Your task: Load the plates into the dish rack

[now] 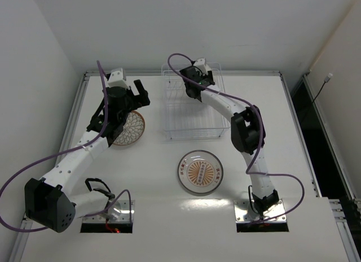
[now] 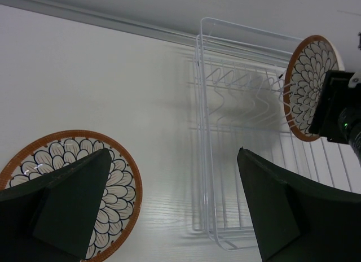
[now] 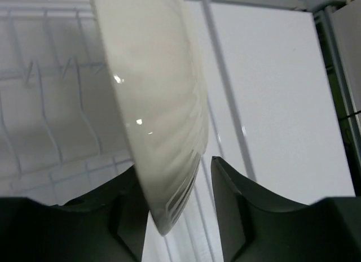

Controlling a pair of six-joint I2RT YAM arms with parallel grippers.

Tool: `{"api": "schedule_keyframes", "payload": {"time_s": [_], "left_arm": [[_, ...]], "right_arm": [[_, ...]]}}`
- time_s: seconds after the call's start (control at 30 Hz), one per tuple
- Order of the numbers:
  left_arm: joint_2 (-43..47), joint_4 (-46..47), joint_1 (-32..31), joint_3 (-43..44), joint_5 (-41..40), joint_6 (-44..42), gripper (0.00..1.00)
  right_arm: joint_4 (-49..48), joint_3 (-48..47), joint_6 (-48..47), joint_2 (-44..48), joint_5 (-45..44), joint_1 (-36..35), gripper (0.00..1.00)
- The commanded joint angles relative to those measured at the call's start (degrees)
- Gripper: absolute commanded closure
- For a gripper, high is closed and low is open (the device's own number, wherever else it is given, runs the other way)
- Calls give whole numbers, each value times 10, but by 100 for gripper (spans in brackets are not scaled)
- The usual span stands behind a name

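Top: dish rack [image 1: 192,112] is the reference. Right gripper [image 1: 194,84] hangs over the rack's far end, wrist rolled so its load goes in edge-down. Left gripper [image 1: 140,92] sits left of the rack, above the flat petal plate [image 1: 131,129], probably lined up as the next pick. Sunburst plate [image 1: 200,171] lies flat on the table [image 1: 282,160], just on the rack's near side. Left wrist: left fingers [image 2: 73,200] spread wide, nothing between them. Upright plate [image 2: 307,87] stands on edge over the rack's dividers, patterned face toward this camera, right gripper on its rim. Can't tell if its lower edge is seated in a slot. Right wrist: the plate's cream back passes between both fingers [image 3: 237,211], which are opening around it, with a gap at the right finger. The vertical position fits, since the slots take plates on edge only.
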State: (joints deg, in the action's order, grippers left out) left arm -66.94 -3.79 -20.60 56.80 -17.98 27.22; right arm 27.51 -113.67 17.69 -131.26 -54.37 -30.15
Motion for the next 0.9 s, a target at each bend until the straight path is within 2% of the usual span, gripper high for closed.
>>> {"api": "schedule_keyframes", "payload": {"time_s": [0.0,0.07,0.23,0.5,0.73,0.87], "left_arm": [[16,17,-4,4,0,-4,6],[16,17,-4,4,0,-4,6],[16,17,-4,4,0,-4,6],[16,17,-4,4,0,-4,6],[16,17,-4,4,0,-4,6],[16,17,-4,4,0,-4,4]], "right_arm": [[18,15,47,6,67,-9,55],[18,15,47,21,54,-9,48],[23,4,47,54,32,-15,43],[54,-65,41,50,26,-10,43],[60,-81,41,30,21,8,43],[65,-81,48,25,35,30,49]]}}
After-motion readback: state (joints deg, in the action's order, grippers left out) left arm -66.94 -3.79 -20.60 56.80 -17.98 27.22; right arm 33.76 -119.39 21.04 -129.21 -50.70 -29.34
